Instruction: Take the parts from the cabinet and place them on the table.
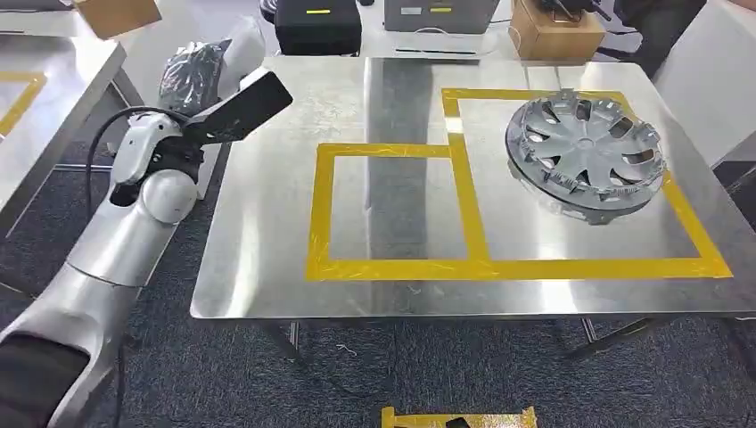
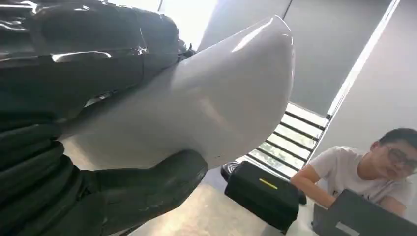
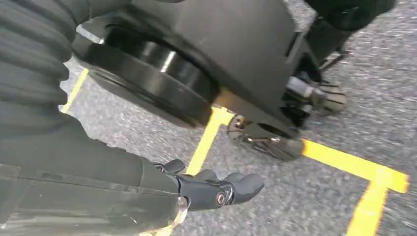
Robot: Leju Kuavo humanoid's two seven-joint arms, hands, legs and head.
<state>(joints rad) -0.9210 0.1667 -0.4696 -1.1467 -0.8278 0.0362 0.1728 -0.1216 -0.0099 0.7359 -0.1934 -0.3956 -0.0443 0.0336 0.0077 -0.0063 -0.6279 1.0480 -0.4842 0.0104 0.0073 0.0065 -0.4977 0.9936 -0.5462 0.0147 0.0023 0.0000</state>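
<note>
My left hand [image 1: 234, 109] is raised beside the steel table's [image 1: 267, 285] left edge. It grips a glossy white moulded part [image 2: 221, 93]; the thumb [image 2: 147, 191] presses under it. From the head view the white part [image 1: 242, 45] shows just beyond the hand. A silver wheel cover [image 1: 586, 150] lies in the right yellow-taped square [image 1: 695, 241]. My right hand [image 3: 216, 191] hangs low over grey carpet, fingers stretched out and holding nothing.
A smaller yellow-taped square [image 1: 316, 214] marks the table's middle. Black cases [image 1: 317, 25] and a cardboard box [image 1: 554, 34] stand behind the table. A second table [image 1: 53, 98] is at the left. A seated person [image 2: 373, 167] works at a laptop.
</note>
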